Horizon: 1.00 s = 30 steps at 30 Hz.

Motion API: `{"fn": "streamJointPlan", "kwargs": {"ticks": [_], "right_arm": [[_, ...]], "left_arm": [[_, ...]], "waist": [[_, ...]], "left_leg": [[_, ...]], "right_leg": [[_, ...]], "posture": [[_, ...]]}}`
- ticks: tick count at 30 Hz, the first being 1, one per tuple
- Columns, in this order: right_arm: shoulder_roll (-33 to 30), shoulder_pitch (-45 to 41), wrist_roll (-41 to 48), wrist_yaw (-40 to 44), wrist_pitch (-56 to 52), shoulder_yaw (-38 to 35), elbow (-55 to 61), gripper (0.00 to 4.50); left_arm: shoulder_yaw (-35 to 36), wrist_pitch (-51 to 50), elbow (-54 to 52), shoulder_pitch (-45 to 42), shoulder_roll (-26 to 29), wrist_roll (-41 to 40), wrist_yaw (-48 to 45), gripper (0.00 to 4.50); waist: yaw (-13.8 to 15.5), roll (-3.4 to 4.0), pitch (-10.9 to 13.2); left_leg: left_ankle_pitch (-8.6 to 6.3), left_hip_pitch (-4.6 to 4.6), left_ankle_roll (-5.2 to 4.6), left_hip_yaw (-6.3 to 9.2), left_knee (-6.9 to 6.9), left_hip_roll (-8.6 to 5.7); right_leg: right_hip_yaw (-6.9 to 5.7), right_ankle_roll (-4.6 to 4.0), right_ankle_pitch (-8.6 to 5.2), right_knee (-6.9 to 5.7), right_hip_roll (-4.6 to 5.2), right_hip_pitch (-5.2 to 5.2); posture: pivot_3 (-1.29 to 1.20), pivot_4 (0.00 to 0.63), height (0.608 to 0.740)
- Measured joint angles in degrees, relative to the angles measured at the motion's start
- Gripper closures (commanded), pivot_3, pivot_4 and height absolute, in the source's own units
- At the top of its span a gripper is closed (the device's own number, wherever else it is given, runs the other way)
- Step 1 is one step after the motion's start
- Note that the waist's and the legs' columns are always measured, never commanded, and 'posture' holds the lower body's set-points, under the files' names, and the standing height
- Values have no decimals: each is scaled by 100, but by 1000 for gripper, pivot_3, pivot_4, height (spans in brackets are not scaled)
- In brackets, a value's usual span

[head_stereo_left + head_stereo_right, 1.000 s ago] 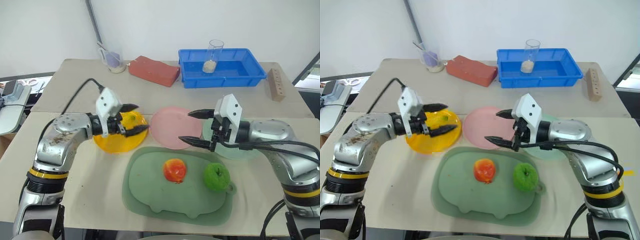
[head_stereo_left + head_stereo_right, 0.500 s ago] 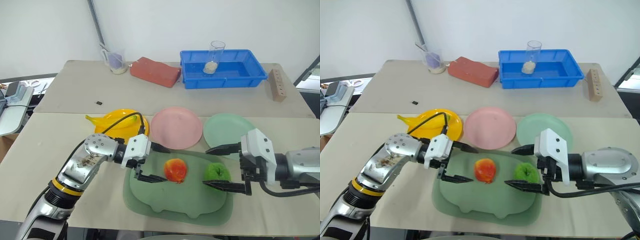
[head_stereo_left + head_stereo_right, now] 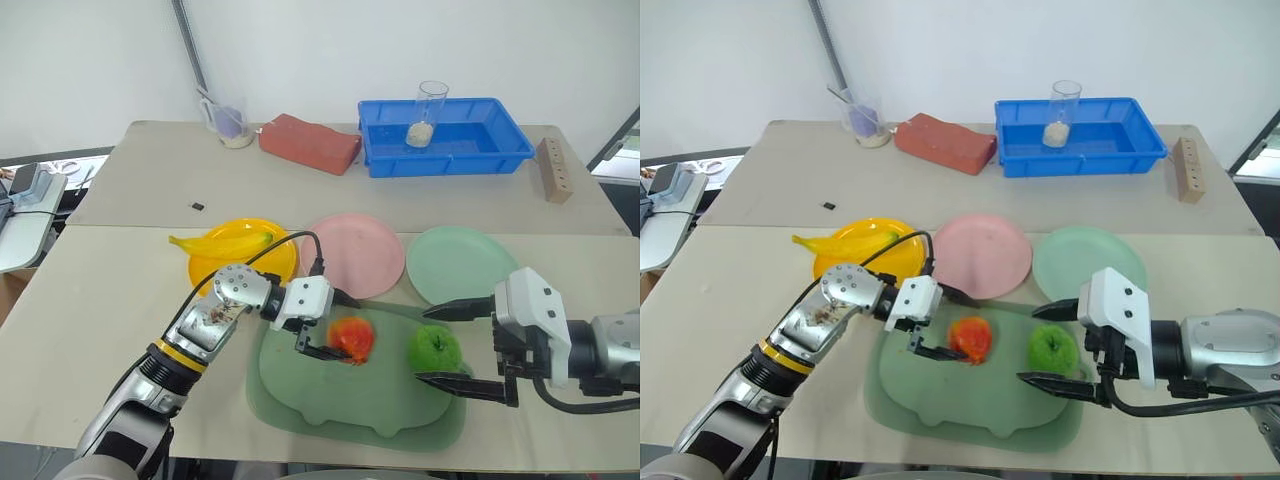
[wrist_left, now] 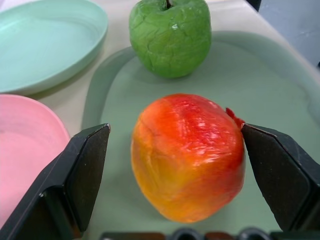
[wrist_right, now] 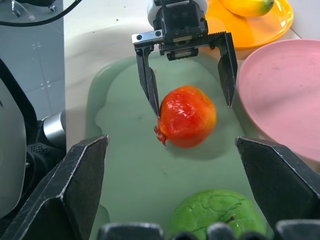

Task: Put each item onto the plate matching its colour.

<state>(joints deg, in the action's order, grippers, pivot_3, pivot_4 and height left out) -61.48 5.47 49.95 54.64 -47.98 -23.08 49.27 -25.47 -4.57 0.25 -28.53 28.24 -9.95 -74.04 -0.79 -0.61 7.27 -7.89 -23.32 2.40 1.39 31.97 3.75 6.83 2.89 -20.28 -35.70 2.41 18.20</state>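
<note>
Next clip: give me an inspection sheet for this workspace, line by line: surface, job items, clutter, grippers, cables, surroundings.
Surface: two beige tables pushed together, with a dull green tray at the front.
Job items: banana on the yellow plate; red fruit and green apple on the tray; pink plate and mint plate bare.
Clutter: blue bin holding a glass, red brick, cup, wooden block.
Grippers: left gripper open, its fingers on either side of the red fruit; right gripper open, above the apple without touching.
Cables: black cable looping over the left arm.
Surroundings: white wall; side table to the left.
</note>
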Motion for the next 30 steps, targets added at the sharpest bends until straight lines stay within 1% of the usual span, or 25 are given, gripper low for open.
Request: {"fn": "streamJointPlan", "kwargs": {"ticks": [1,2,3,4,12,16,20,21,22,23,28,30], "right_arm": [[-6,-17,2,-7,0,3,-11,0],[-14,-56,5,-13,0,16,-33,0],[-28,-87,8,-16,0,18,-38,0],[-34,-149,12,-20,0,49,-47,0],[-35,-591,28,-66,2,406,-252,0],[28,-906,20,-231,2,543,-497,0],[385,-1284,9,-608,2,816,-657,0],[452,-1383,-39,-713,5,899,-701,0],[562,-1533,-154,-842,25,993,-782,0],[606,-1612,-226,-921,57,1050,-829,0],[885,-2147,-871,-1318,257,1507,-1217,0],[940,-2226,-1019,-1385,268,1639,-1277,0]], "left_arm": [[-4,80,44,33,-25,15,-7,1141],[-4,141,66,61,-43,23,-14,1666],[-7,195,72,69,-44,41,-24,1894],[-2,261,76,94,-40,61,-31,1991],[85,440,202,150,-29,29,-65,2009],[484,185,441,-75,267,-219,-246,2009],[944,72,1039,-658,262,-375,-197,2009],[1036,109,1291,-804,217,-363,-137,2009],[1164,201,1748,-1026,48,-330,34,2009],[1219,276,1983,-1137,-56,-299,168,2009],[1384,716,3486,-1793,-845,71,1059,2009],[1387,852,3743,-1888,-1063,125,1227,2009]], "waist": [[0,1,0],[0,0,0],[0,0,0],[-1,1,0],[-3,3,-2],[-30,3,-2],[6,3,-2],[7,3,-2],[14,3,-2],[14,3,-2],[11,5,-3],[9,7,-4]], "left_leg": [[0,0,0,0,0,0],[0,0,0,0,1,0],[0,1,0,0,1,0],[0,3,0,0,2,0],[0,4,0,0,2,1],[0,3,-1,1,1,2],[0,2,-1,3,6,-1],[0,4,-1,3,9,-1],[0,1,-2,4,14,-2],[0,-4,-2,4,14,-2],[-1,-19,-5,4,20,-4],[-3,-21,-8,4,19,-5]], "right_leg": [[0,0,0,-1,0,-1],[0,0,0,-2,0,-1],[0,0,0,-2,0,0],[0,0,0,-2,0,0],[0,1,0,-5,0,-1],[0,2,-1,-14,-3,2],[-3,15,-8,-10,-2,8],[-3,14,-8,-8,-2,7],[-4,15,-8,-7,-2,8],[-3,15,-8,-8,-2,8],[-2,10,0,-17,-3,7],[-2,3,4,-20,-3,8]], "posture": [[0,150,740],[0,150,740],[0,150,740],[0,150,740],[0,150,740],[0,150,740],[0,150,740],[0,150,740],[0,150,740],[0,150,740],[0,150,740],[0,150,740]]}}
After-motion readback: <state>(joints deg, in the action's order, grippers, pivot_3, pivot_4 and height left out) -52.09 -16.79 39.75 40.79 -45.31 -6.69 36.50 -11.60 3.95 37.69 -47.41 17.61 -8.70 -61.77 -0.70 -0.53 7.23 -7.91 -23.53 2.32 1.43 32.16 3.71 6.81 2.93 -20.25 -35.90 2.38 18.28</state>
